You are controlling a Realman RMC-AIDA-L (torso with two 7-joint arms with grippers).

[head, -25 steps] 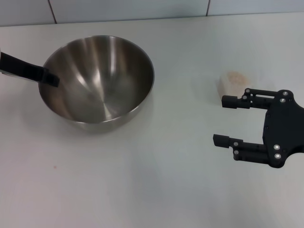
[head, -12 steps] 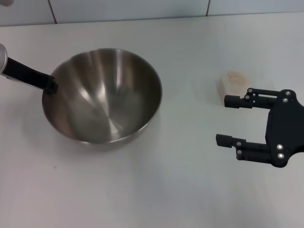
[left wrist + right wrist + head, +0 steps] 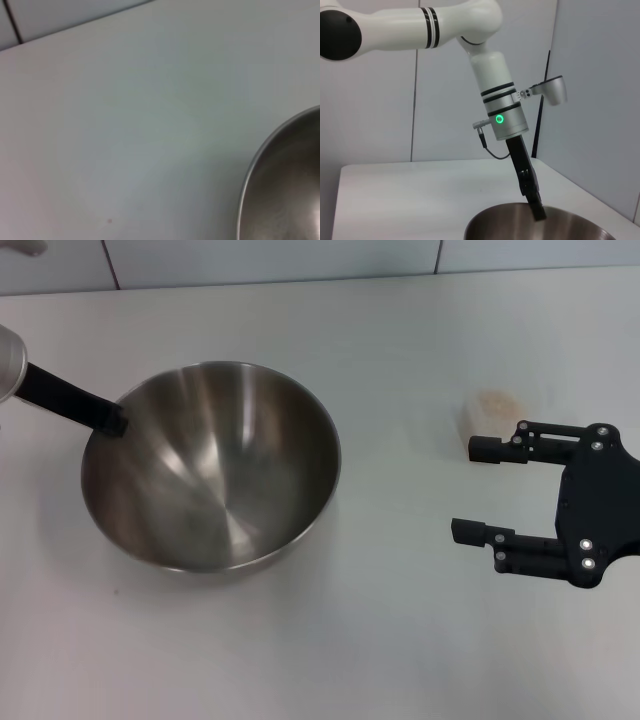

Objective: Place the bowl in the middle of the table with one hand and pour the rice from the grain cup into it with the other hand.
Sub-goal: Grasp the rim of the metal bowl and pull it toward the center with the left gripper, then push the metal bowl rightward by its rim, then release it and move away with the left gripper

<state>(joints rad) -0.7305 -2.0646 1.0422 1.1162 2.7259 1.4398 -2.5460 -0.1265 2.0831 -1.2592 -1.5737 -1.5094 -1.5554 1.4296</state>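
The shiny steel bowl (image 3: 215, 475) sits left of the middle of the white table (image 3: 380, 330), tilted, with its rim also in the left wrist view (image 3: 280, 165). My left gripper (image 3: 110, 420) is shut on the bowl's left rim; the right wrist view shows its dark finger reaching down onto that rim (image 3: 536, 207). The small clear grain cup (image 3: 490, 412) with pale rice in it stands on the right. My right gripper (image 3: 480, 490) hovers open just in front of the cup, its far finger close beside it, nothing between the fingers.
A tiled wall (image 3: 270, 258) runs along the table's far edge. Bare tabletop lies between the bowl and the cup and across the front. The left arm's white links (image 3: 490, 75) rise above the bowl.
The left gripper has drawn the bowl toward the table's front and a little to the right, tilting it. The right gripper has barely shifted.
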